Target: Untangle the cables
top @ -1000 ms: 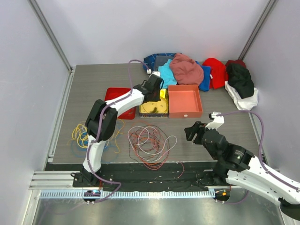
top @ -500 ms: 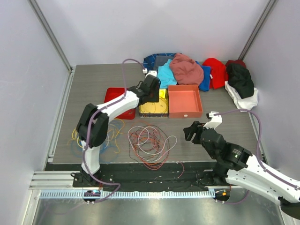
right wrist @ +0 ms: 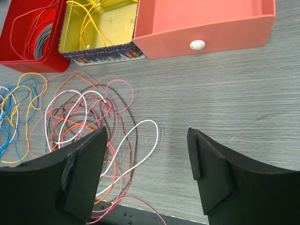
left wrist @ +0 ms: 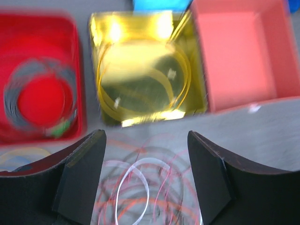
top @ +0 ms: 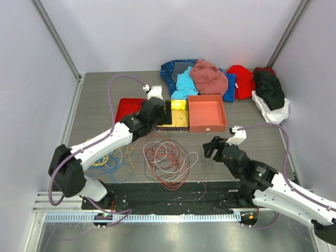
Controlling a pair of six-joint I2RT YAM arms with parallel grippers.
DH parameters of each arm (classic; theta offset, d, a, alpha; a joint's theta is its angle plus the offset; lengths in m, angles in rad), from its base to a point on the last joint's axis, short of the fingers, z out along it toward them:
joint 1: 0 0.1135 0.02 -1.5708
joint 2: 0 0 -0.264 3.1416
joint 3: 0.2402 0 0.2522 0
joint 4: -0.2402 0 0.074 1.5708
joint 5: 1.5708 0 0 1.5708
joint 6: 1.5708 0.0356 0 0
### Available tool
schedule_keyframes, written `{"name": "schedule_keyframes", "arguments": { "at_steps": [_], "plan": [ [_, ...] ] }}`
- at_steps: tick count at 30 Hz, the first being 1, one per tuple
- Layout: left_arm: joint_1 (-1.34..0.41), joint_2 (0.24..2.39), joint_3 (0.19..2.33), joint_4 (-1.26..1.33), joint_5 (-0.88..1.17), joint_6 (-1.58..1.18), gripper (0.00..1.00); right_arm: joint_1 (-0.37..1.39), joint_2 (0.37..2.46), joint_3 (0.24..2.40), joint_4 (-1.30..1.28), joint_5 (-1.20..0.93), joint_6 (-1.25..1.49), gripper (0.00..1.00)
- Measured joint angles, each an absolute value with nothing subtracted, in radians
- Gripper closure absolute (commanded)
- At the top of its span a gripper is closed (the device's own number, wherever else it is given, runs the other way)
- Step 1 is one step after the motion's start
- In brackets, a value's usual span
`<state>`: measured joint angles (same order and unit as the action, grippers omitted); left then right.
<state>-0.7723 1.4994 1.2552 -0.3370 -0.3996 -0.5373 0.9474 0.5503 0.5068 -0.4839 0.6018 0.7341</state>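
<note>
A tangle of cables in pink, red, white, orange and brown lies on the table in front of the trays; it also shows as the tangle of cables in the right wrist view and as a blurred tangle in the left wrist view. Yellow and blue cables lie loose to its left. My left gripper hangs open and empty over the tangle's far edge, just before the yellow tray. My right gripper is open and empty above bare table, right of the tangle.
Three trays stand in a row behind the tangle: a red tray with a grey coil, a yellow tray with a yellow coil, and an empty salmon tray. A heap of clothes lines the back and right.
My left arm has swung up and a little to the left, and its gripper has gone from shut to open. My right gripper has widened slightly.
</note>
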Motion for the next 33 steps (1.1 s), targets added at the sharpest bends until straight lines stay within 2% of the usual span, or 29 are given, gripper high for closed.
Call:
{"name": "schedule_keyframes", "arguments": {
  "at_steps": [6,7,8,11,16,22,33],
  "plan": [
    [-0.779,1.286,0.894,-0.297,-0.392,-0.656,0.25,0.947,0.527,0.431,-0.409,0.564,0.733,0.12],
    [-0.778,1.266,0.873,-0.318,-0.379,-0.675,0.08,0.947,0.535,0.429,-0.394,0.542,0.73,0.11],
    [-0.779,1.262,0.87,-0.338,-0.366,-0.683,0.01,0.947,0.551,0.429,-0.375,0.523,0.728,0.1],
    [-0.79,1.254,0.857,-0.339,-0.339,-0.717,0.0,0.947,0.628,0.429,-0.31,0.472,0.72,0.07],
    [-0.812,1.126,0.719,-0.318,-0.285,-0.764,0.0,0.947,0.808,0.43,-0.219,0.368,0.696,0.14],
    [-0.812,1.069,0.681,-0.302,-0.238,-0.783,0.01,0.958,1.042,0.449,-0.164,0.256,0.678,0.18],
    [-0.812,0.881,0.616,-0.35,-0.287,-0.797,0.02,0.967,1.166,0.5,-0.099,0.236,0.676,0.23]
  ]
}}
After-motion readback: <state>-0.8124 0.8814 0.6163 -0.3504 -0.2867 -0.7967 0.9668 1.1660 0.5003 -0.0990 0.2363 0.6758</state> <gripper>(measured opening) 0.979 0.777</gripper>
